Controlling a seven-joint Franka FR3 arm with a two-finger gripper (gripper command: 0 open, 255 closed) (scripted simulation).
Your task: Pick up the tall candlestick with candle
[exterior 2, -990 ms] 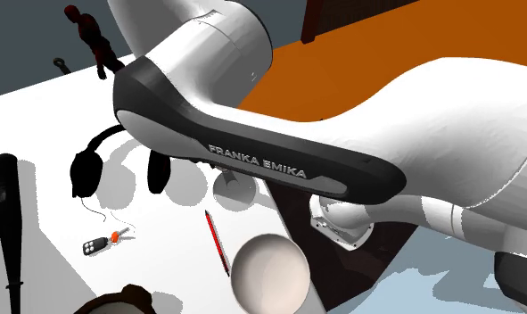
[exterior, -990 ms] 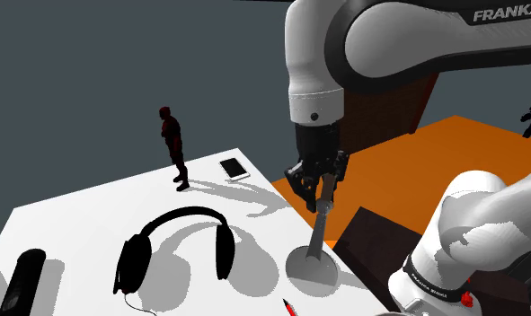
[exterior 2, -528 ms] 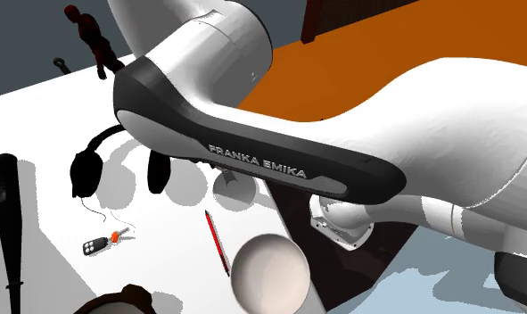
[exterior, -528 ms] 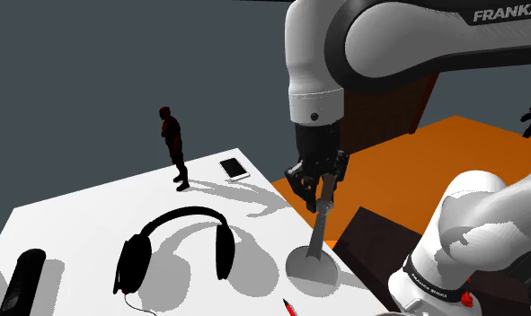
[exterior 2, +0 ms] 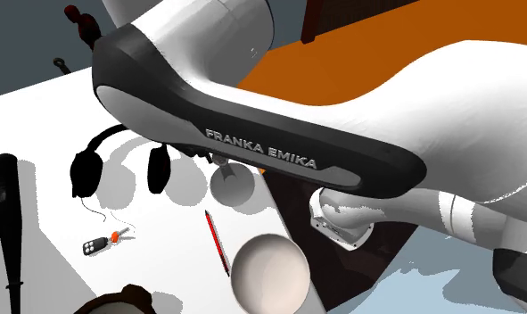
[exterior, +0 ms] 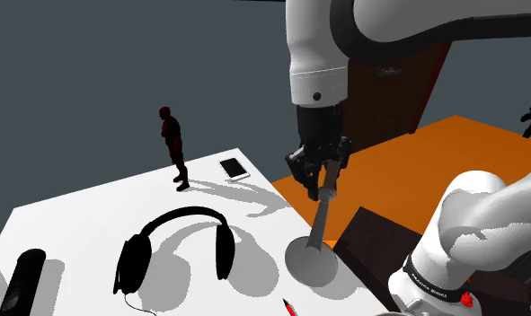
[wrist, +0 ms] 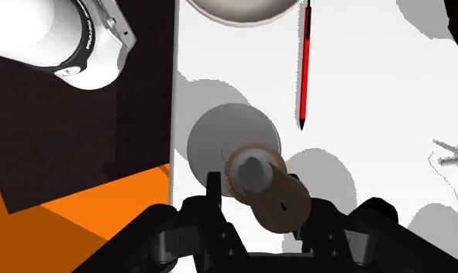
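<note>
The tall grey candlestick (exterior: 319, 223) has a round disc base (exterior: 310, 262) and a brownish candle at its top (wrist: 254, 172). My black gripper (exterior: 319, 178) is shut on the upper stem, one finger on each side, near the white table's edge. The candlestick hangs slightly tilted, and the base casts a shadow offset on the table, so it seems just off the surface. In the second exterior view the base (exterior 2: 233, 183) peeks out under the arm. In the wrist view my gripper (wrist: 258, 208) clasps the candle end, with the base (wrist: 219, 139) beyond it.
Black headphones (exterior: 178, 247) lie mid-table, beside a dark red figurine (exterior: 173, 148) and a small tablet (exterior: 234, 168). A red pen (exterior 2: 217, 241), keys (exterior 2: 101, 243), a white bowl (exterior 2: 270, 272) and a black bat (exterior 2: 10, 223) lie nearby. An orange floor (exterior: 434, 153) lies past the table edge.
The arm has risen a little and the candlestick has gone up with it, its base lifting off the table. Nothing else has moved.
</note>
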